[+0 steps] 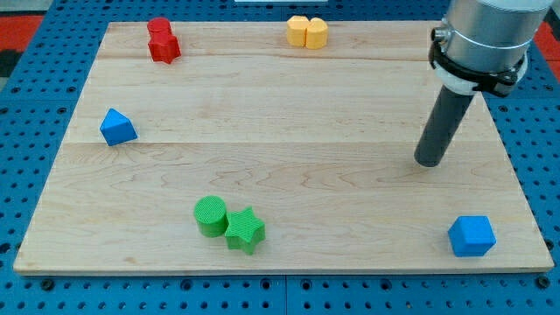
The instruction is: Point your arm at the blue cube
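Near edge of pale wooden board: blue cube at view's bottom right; green cylinder touching green star block bottom centre-left. My tip sits above and left of the cube, well apart, rod pointing straight down, touching no block. No claw, nothing held. Blue triangular block mid-left. Far edge: red block, yellow block. No readable writing.

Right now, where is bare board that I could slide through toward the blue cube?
Bare wood lies between my tip and the blue cube at the view's bottom right. The wide middle, bordered by the blue triangular block and my tip, is bare too. Tightest: the green cylinder touching the green star.
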### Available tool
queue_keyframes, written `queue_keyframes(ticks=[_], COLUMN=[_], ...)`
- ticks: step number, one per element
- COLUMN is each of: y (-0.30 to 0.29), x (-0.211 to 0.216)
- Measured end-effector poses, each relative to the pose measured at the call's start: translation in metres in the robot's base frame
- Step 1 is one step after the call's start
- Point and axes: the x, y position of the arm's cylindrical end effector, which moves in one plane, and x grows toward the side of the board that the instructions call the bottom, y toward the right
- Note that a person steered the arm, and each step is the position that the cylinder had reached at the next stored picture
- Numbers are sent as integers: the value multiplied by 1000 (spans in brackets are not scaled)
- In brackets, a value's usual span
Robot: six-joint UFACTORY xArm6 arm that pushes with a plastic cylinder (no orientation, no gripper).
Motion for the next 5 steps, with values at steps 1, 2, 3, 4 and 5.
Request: queue_keyframes(ticks=[1, 2, 3, 4, 5], y=[0, 0, 0, 18, 46], x=[0, 11, 43, 76, 78])
